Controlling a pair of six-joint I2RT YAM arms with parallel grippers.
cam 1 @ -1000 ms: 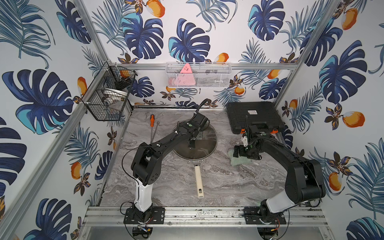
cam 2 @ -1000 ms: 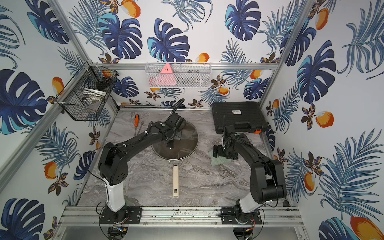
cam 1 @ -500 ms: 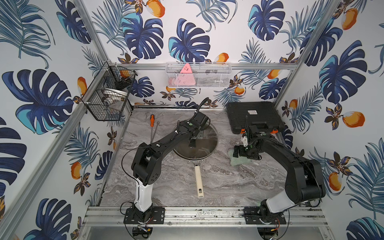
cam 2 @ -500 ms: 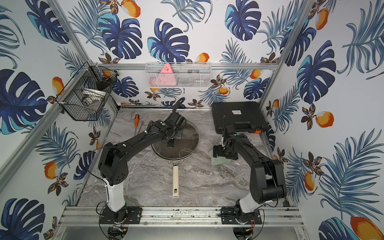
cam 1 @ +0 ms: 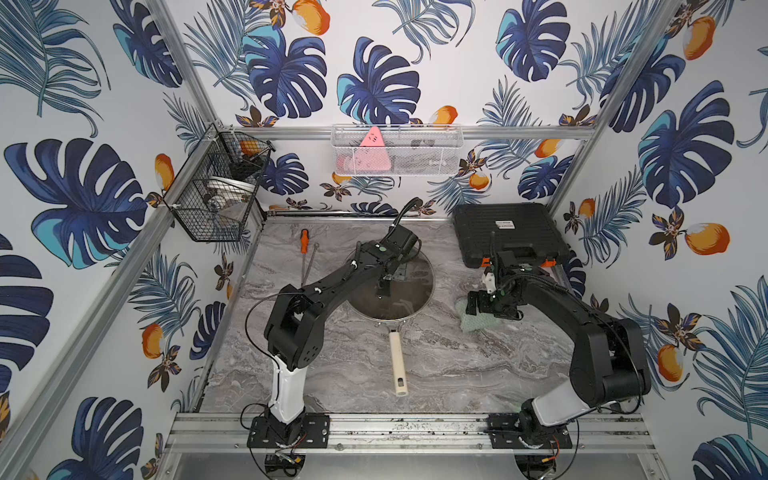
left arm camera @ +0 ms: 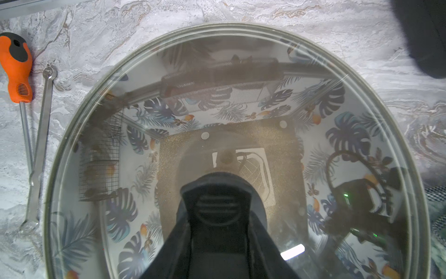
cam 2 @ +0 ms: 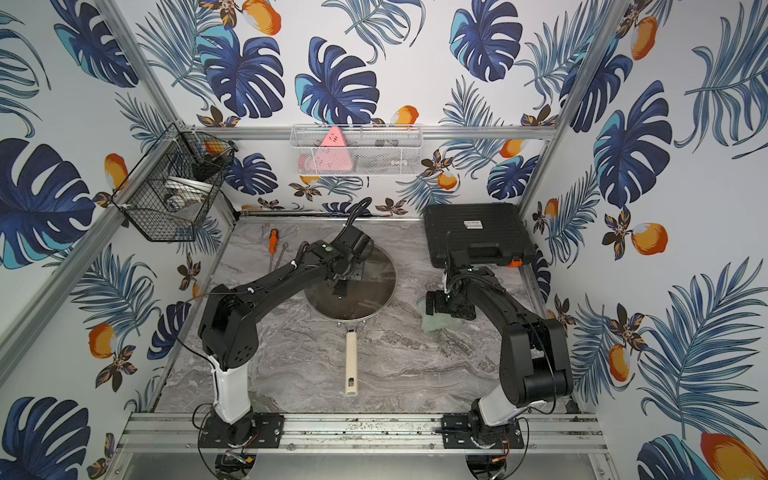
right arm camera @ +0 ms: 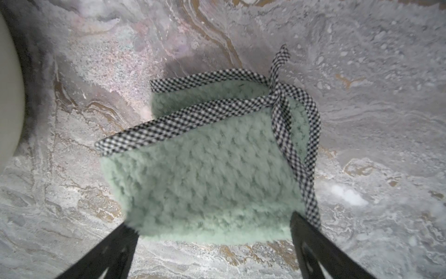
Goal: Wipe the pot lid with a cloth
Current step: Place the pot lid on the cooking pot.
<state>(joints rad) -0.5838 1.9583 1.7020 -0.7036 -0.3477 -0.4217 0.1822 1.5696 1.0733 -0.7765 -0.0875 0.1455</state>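
Observation:
The pot lid (cam 1: 411,286) (cam 2: 370,291), clear glass with a metal rim, lies on the dark pan in both top views. My left gripper (cam 1: 383,286) (cam 2: 340,286) (left arm camera: 218,229) reaches down over its centre. Its jaws press against both sides of the lid's black handle (left arm camera: 218,205), and the glass (left arm camera: 241,96) fills the left wrist view. The mint-green cloth (cam 1: 478,323) (cam 2: 435,325) (right arm camera: 205,181), trimmed with checked ribbon, lies on the table to the right of the pan. My right gripper (cam 1: 484,307) (cam 2: 446,308) (right arm camera: 212,224) stands open just above it, a finger at either side of the cloth's near edge.
The pan's cream handle (cam 1: 398,361) (cam 2: 351,361) points toward the front rail. An orange screwdriver (cam 1: 304,241) (left arm camera: 17,67) and a thin metal tool (left arm camera: 41,145) lie left of the lid. A black case (cam 1: 507,232) fills the back right corner. A wire basket (cam 1: 220,187) hangs on the left wall.

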